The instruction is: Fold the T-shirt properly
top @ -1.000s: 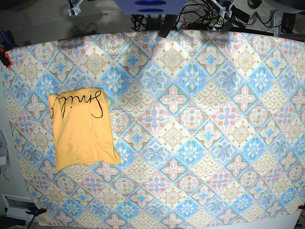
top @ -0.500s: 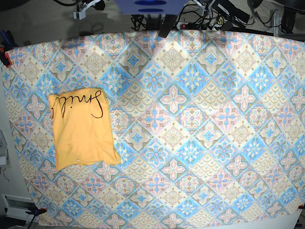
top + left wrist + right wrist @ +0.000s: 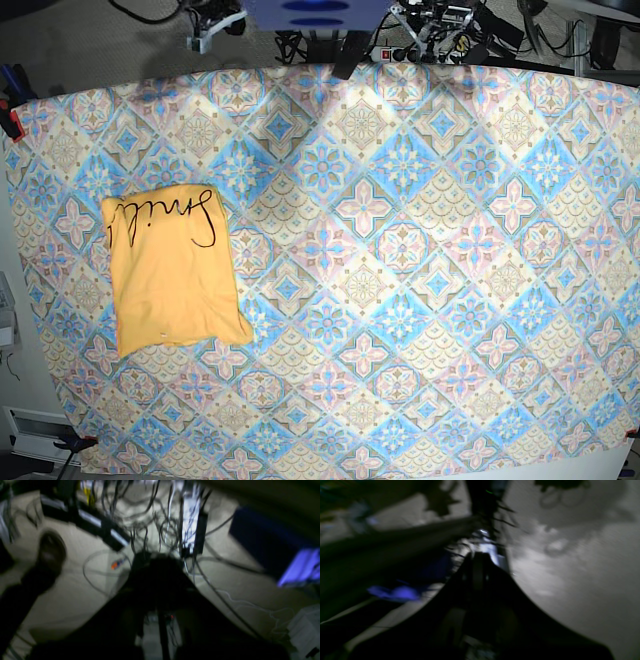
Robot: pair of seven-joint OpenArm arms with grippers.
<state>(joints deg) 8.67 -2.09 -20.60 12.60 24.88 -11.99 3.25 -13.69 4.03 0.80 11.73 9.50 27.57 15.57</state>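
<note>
The T-shirt (image 3: 172, 268) lies folded into a compact yellow-orange rectangle on the left side of the table, black script lettering facing up along its far edge. Neither gripper is near it. Both arms are drawn back behind the table's far edge: part of my right arm (image 3: 208, 18) shows at the top left and part of my left arm (image 3: 440, 17) at the top right. In the dark, blurred wrist views, my left gripper (image 3: 157, 558) and my right gripper (image 3: 479, 558) hang over the floor as shut silhouettes holding nothing.
The blue-and-pink tiled tablecloth (image 3: 420, 260) covers the whole table. A red clamp (image 3: 11, 122) holds its left edge. Behind the table are the blue robot base (image 3: 315, 12), tangled cables (image 3: 160, 517) and a shoe (image 3: 50, 551) on the floor.
Both arm ends have shifted inward along the table's far edge, toward the blue base. The folded T-shirt has not moved.
</note>
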